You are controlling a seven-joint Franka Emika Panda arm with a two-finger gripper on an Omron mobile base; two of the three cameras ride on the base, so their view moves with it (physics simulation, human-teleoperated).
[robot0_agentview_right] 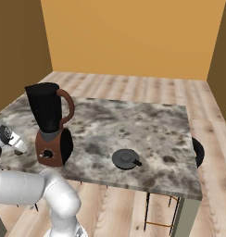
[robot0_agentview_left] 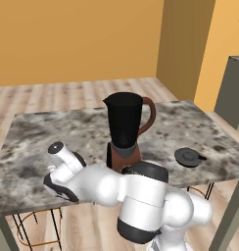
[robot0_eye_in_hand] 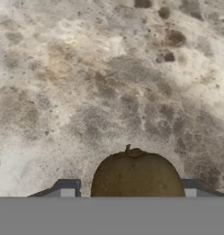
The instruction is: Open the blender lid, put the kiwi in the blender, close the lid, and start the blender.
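Note:
The olive-brown kiwi (robot0_eye_in_hand: 137, 176) lies on the marbled counter, right between my fingertips in the hand view. My gripper (robot0_eye_in_hand: 128, 192) points straight down, its jaws open around the fruit, with a gap still at its left side. From the left base view the hand (robot0_agentview_left: 55, 186) is low over the counter's near left part, left of the blender (robot0_agentview_left: 125, 127). The blender's black jar stands open-topped on its reddish-brown base (robot0_agentview_right: 52, 148). The dark-grey blender lid (robot0_agentview_left: 188, 157) lies flat on the counter to the blender's right (robot0_agentview_right: 125, 158).
The marbled counter (robot0_agentview_left: 200, 122) runs wide behind and to the right of the blender. A dark stool seat (robot0_agentview_right: 197, 152) sits at its right edge and a wire stool frame (robot0_agentview_left: 38, 228) below its near left. Orange walls stand behind.

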